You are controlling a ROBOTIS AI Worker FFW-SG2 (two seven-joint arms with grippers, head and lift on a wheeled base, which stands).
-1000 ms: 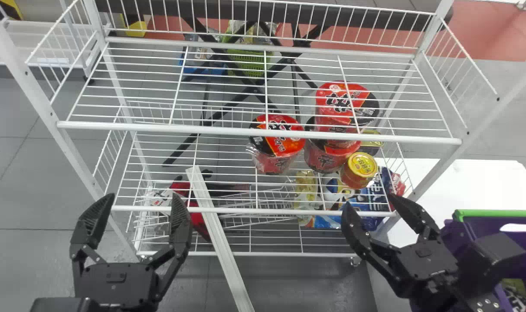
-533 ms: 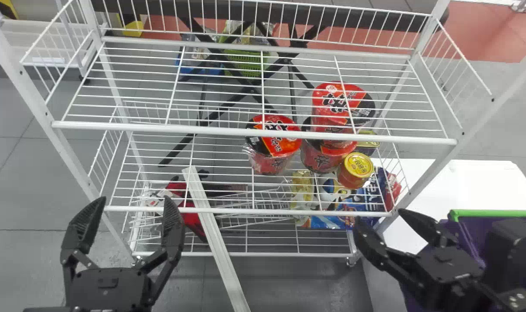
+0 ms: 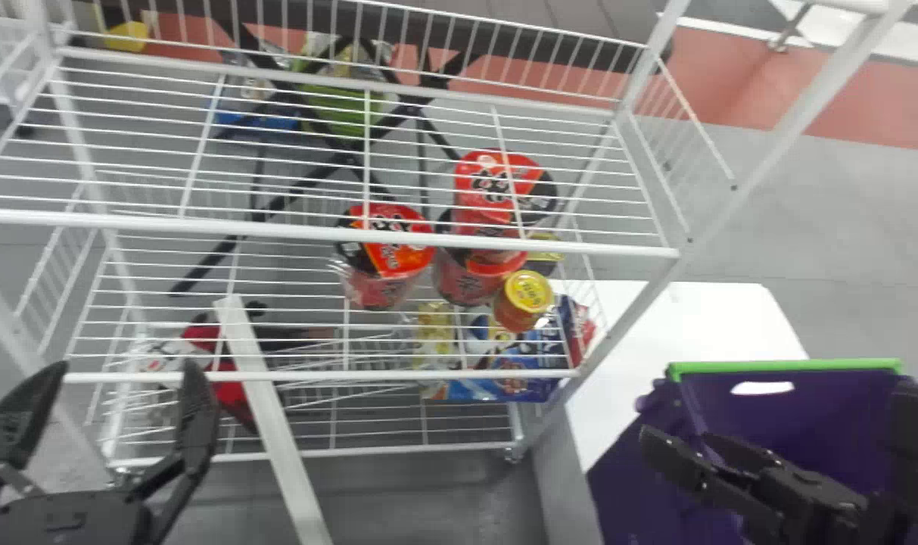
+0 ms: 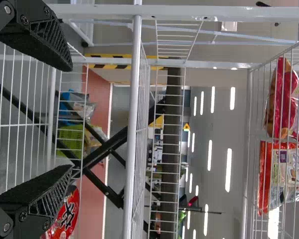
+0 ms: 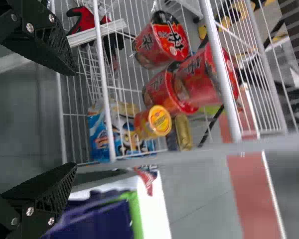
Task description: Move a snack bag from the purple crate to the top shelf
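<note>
Standing between cups (image 3: pixel 402 259), purple crate (image 3: pixel 627 488): white post (image 3: pixel 634 309).

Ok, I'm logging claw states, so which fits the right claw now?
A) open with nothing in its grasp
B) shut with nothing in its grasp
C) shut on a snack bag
A: the right claw has its two fingers spread well apart and holds nothing between them.

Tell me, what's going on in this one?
Nobody is handling anything yet: a two-armed robot faces a white wire rack, both black grippers open and empty. The right gripper is by the purple plastic crate with a green rim, where the snack bag is to come from; the left gripper hangs before the rack. Red-and-black round noodle cups sit on the rack.
</note>
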